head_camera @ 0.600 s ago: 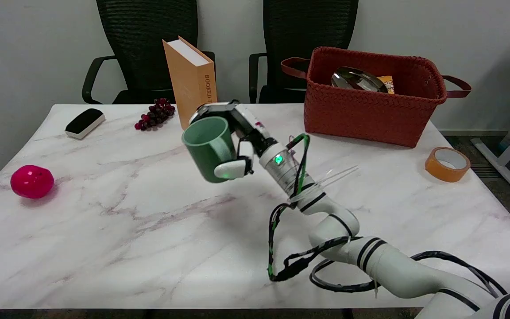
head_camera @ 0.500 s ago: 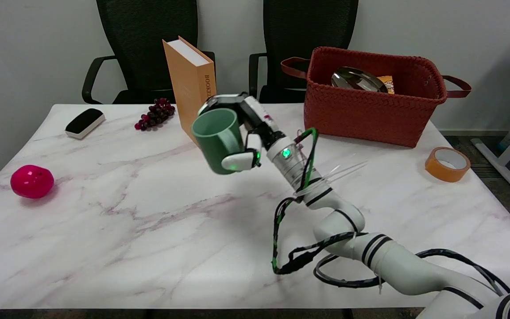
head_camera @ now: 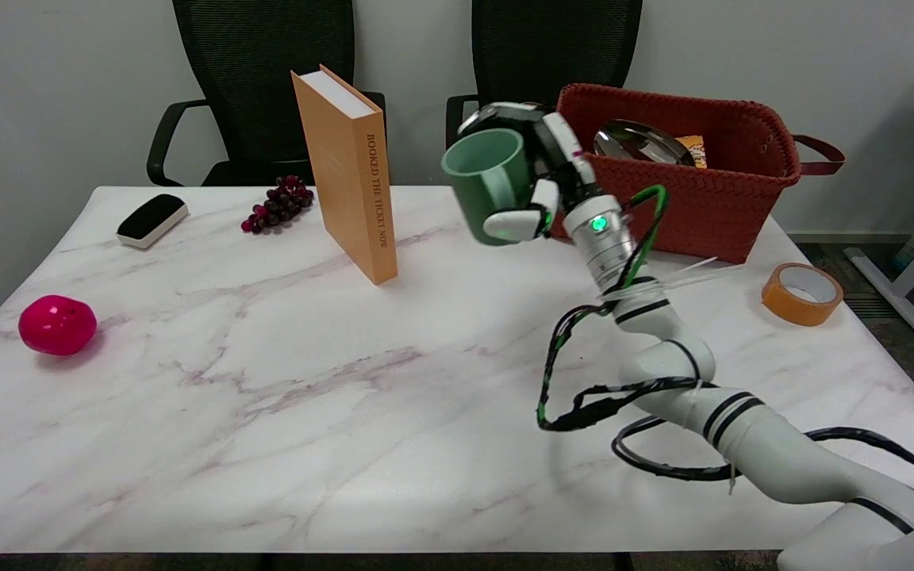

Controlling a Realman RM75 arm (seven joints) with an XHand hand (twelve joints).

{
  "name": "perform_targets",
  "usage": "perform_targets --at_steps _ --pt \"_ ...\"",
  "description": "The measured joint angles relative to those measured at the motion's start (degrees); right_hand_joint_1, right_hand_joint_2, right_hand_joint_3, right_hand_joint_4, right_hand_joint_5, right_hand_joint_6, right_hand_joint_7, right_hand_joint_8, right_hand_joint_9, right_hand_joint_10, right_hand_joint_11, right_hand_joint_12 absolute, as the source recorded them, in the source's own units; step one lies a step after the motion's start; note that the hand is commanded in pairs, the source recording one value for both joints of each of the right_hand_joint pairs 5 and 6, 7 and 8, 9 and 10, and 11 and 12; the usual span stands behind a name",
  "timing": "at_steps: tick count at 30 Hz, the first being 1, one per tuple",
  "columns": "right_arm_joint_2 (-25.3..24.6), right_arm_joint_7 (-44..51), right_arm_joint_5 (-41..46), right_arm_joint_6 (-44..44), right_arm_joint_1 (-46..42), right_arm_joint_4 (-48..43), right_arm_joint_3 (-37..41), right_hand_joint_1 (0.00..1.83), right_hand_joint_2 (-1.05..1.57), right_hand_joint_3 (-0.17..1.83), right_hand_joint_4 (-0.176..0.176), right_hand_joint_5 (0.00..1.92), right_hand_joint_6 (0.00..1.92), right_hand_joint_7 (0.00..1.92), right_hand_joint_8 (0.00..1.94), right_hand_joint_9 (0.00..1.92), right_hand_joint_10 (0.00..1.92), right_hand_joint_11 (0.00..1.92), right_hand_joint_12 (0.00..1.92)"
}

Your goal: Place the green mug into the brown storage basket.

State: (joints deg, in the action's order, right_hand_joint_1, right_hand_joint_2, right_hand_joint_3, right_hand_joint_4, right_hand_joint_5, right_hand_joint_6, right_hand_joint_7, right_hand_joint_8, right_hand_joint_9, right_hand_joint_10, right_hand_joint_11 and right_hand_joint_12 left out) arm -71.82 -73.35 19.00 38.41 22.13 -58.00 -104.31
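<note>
The robot hand (head_camera: 540,186) grips the mug (head_camera: 487,184) aloft, just beside the basket (head_camera: 711,202) at the bench's far edge; best clear the rim before lowering.

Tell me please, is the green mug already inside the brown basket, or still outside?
Outside. The right hand holds the green mug in the air, left of the brown basket, not over its opening.

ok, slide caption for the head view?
Right hand holds the green mug aloft beside the brown storage basket.
</note>
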Motion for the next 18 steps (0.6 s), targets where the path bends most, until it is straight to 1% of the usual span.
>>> perform_targets --at_steps 10,18 --pt "4.01 4.41 4.56 0.0 0.18 -1.14 5.93 1.28 -0.33 1.49 0.0 0.9 0.9 1.26 1.26 1.33 1.33 1.77 1.77" --pt "6.75 6.44 6.32 -1.23 2.93 0.46 9.68 1.28 -0.33 1.49 0.0 0.89 0.89 1.26 1.26 1.33 1.33 1.76 1.76"
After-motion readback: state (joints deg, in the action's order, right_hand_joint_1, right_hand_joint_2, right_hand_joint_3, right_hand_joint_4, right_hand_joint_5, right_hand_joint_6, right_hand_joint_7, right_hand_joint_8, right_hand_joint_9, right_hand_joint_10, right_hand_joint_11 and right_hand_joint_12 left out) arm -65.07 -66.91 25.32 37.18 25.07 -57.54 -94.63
